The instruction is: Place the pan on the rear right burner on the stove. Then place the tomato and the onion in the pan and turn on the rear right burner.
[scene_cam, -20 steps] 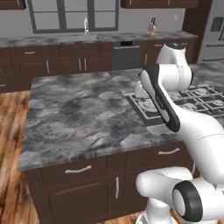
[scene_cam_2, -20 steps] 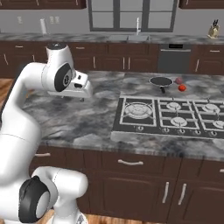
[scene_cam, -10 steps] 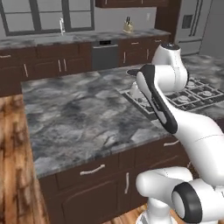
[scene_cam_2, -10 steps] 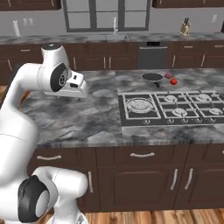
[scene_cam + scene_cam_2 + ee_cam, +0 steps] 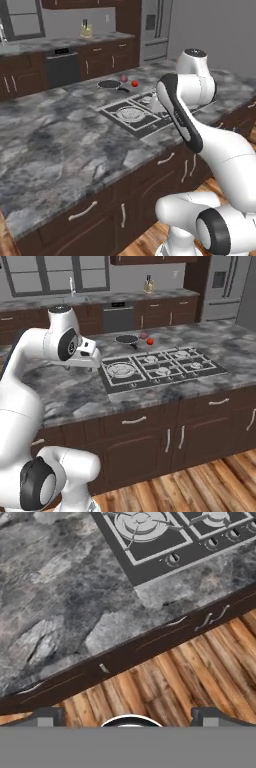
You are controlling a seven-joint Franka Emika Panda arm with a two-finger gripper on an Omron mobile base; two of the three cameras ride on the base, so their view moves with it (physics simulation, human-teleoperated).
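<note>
While the base swings round the kitchen island, the grey marbled stone tabletop (image 5: 70, 388) and the flat steel-grey five-burner stove (image 5: 162, 368) set in it now sit more aslant in both base views than a second ago; the whole scene has shifted, which points to the cameras moving, not the goods. That reads as the approach phase, with no part of the task yet done.

The small round dark frying pan (image 5: 127, 339) with its short black handle rests on the tabletop just behind the stove's far edge, off the grates. Beside it lie the dull maroon-pink onion (image 5: 143, 335) and the bright red tomato (image 5: 150, 341), close together, neither inside the pan. In the left base view the pan (image 5: 109, 84), onion (image 5: 124, 78) and tomato (image 5: 135, 83) line up the same way. The rear right burner (image 5: 182, 354), a small silvery cap under pale grate, stands bare.

Smallest of all, the robot's two-finger claw (image 5: 129, 717) hangs released, its fingers spread wide and holding nothing, poised above the island's near edge, well apart from the pan and looking down at the wooden floor (image 5: 190, 677).
</note>
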